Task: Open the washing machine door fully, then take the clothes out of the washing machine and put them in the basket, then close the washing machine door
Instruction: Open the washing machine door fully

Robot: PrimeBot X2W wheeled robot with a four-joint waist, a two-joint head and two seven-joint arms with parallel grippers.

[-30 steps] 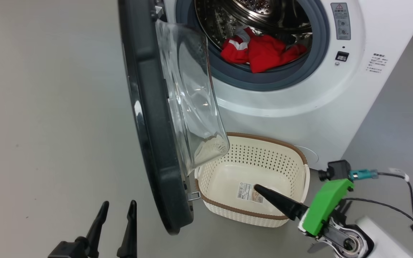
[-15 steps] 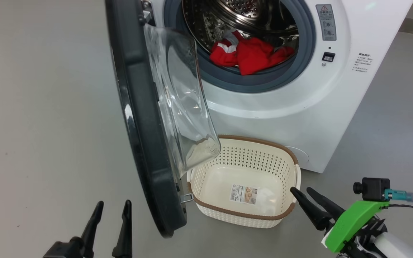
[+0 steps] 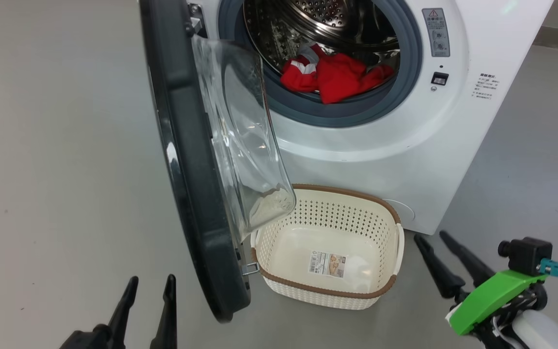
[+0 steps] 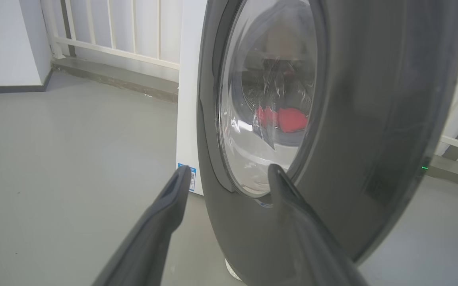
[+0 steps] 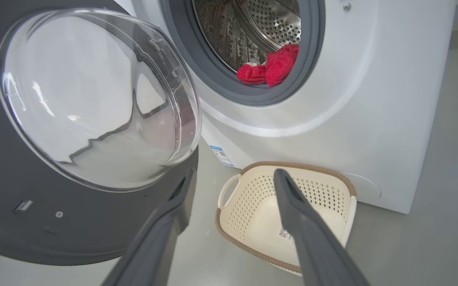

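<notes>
Both spread apart: left tool [image 3: 152, 278] near door [image 3: 187, 145]; right tool [image 3: 429, 234] beside basket [image 3: 337, 213].

The head view looked down from above the washing machine door [image 3: 187, 160], catching it edge-on. The left wrist view sat low, close against the door's outer face, looking through its glass. The right wrist view faced the door's inner side from farther off. All three shared the door and the clothes [image 3: 337, 77] beyond it.
</notes>
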